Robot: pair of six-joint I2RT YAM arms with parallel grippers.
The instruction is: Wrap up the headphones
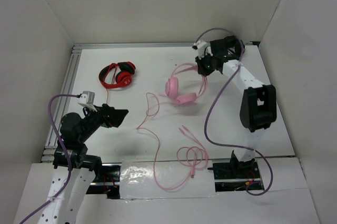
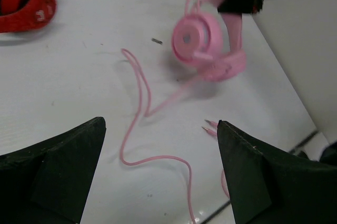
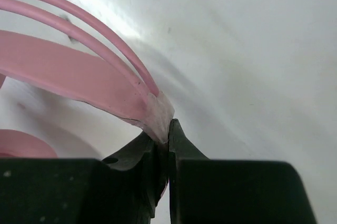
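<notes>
The pale-pink headphones [image 1: 179,88] hang lifted over the middle back of the table, cups low, double headband up. My right gripper [image 1: 203,67] is shut on the headband end; in the right wrist view the jaws pinch the band [image 3: 105,82] at its taped end. The thin pink cable [image 1: 158,145] trails from the cups toward the front edge in loose loops, its two plugs [image 2: 209,126] lying near the middle of the table. My left gripper [image 1: 120,116] is open and empty, above the table left of the cable. The headphones show blurred in the left wrist view [image 2: 202,42].
Smaller red-and-black headphones [image 1: 118,74] lie at the back left, also in the left wrist view [image 2: 26,4]. White walls enclose the table. A metal rail [image 1: 66,87] runs along the left edge. Clear tape [image 1: 158,174] covers the front edge.
</notes>
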